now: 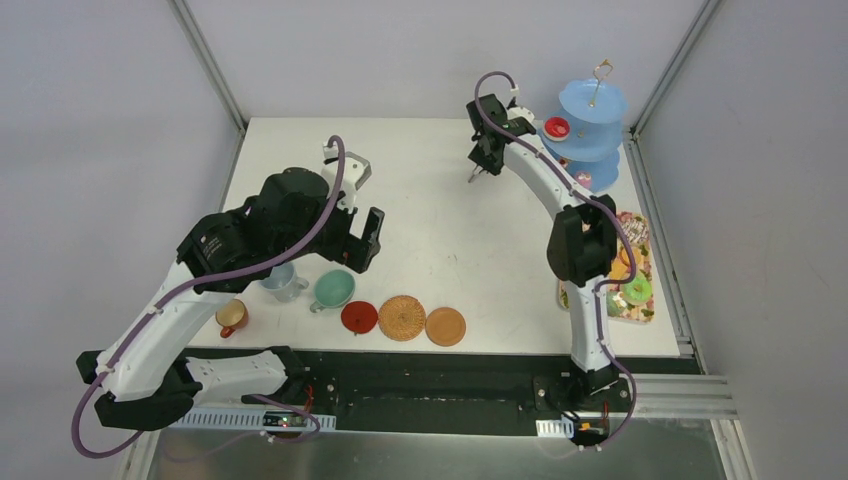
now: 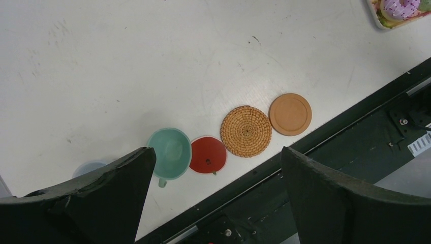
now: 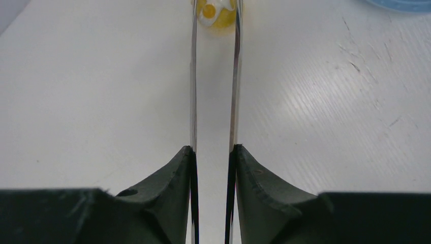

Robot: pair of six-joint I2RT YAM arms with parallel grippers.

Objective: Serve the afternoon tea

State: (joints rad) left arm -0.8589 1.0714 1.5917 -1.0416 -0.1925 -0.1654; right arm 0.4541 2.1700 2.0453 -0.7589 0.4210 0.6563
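The orange cup [image 1: 232, 316], grey-blue cup [image 1: 283, 283] and mint green cup [image 1: 333, 290] stand near the front left edge. To their right lie a red coaster [image 1: 359, 316], a woven coaster [image 1: 402, 318] and a tan coaster [image 1: 445, 326]. My left gripper [image 1: 357, 244] hangs open and empty above the mint cup [image 2: 170, 152] and red coaster [image 2: 207, 155]. My right gripper [image 1: 481, 160] is shut on the metal tongs [image 3: 193, 91], which pinch a yellow donut [image 3: 216, 12] over the table, left of the light-blue stand [image 1: 590, 125]. The stand holds a red donut [image 1: 557, 127] and a pink one [image 1: 583, 180].
The floral tray [image 1: 640, 318] with several donuts lies at the right edge, partly behind my right arm. Its corner shows in the left wrist view [image 2: 378, 18]. The table's front edge [image 2: 325, 133] runs just below the coasters. White walls enclose the table.
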